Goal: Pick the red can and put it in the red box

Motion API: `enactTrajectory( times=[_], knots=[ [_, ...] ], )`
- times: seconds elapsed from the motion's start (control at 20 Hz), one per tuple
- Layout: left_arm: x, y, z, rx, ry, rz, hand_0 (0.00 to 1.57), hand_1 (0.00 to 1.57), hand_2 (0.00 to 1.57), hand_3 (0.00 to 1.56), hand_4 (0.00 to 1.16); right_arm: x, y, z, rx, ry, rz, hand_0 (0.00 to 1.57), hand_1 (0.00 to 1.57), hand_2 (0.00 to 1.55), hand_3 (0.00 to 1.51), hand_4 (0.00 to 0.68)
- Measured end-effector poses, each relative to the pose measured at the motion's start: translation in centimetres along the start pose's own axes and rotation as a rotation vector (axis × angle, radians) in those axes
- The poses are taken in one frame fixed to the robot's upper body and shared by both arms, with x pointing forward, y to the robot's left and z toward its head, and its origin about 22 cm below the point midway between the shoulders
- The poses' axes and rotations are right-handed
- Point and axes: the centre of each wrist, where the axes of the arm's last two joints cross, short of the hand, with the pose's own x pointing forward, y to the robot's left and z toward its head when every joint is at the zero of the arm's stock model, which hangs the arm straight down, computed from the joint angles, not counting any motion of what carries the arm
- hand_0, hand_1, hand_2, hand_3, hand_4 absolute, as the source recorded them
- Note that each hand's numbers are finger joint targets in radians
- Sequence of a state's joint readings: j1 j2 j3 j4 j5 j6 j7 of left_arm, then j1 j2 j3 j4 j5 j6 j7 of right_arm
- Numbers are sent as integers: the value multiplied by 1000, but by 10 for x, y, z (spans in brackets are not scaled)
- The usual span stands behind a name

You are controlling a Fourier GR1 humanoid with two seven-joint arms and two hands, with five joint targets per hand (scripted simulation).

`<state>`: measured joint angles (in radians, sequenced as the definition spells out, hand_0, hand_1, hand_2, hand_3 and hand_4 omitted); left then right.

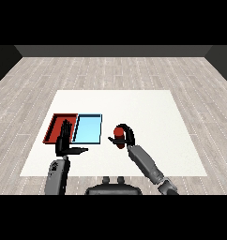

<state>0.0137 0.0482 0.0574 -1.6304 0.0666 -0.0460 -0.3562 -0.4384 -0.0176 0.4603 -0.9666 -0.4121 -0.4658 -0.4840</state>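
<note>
Head view first, the only one given: red can (118,133) sits inside the right hand (127,138), just right of the picture's middle, its fingers and thumb curled round the can's body so that mainly the red top and part of the side show. Whether the can rests on the white desk (148,108) or is lifted just off it cannot be told from here. As a judgement, a small can like this should be stiff and light, with a smooth rounded wall that could slip if taken near the rim; the middle of the side, where the hand wraps it now, looks the sensible place to hold. From the can, the red tray (54,123) lies toward 9 o'clock, well apart, with the light blue tray (88,129) touching it on its right side and standing between the can and the goal. The left hand (64,138) is at the red tray's 6 o'clock edge, its fingers straight and upright, thumb out to the side, holding nothing, and it overlaps the tray's near rim in this view. The next move would likely bring the left hand rightward over the blue tray toward the can.
</note>
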Motion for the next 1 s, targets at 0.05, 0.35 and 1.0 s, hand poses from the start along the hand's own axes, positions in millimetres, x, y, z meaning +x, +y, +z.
enactTrajectory(
  times=[0.05,0.35,1.0],
  knots=[
    [-2,-2,3,0,9,2,0,0,0,0,0,5,3,3,4,-14,-2,1434,1434,1440,1403,656],
    [-9,-20,4,-50,27,-12,0,0,0,0,0,25,7,6,14,-81,-14,1437,1437,1449,1414,649],
    [-5,-102,-23,-200,99,82,0,0,0,0,0,55,4,-9,31,-153,-49,1425,1425,1443,1423,662]
  ],
)
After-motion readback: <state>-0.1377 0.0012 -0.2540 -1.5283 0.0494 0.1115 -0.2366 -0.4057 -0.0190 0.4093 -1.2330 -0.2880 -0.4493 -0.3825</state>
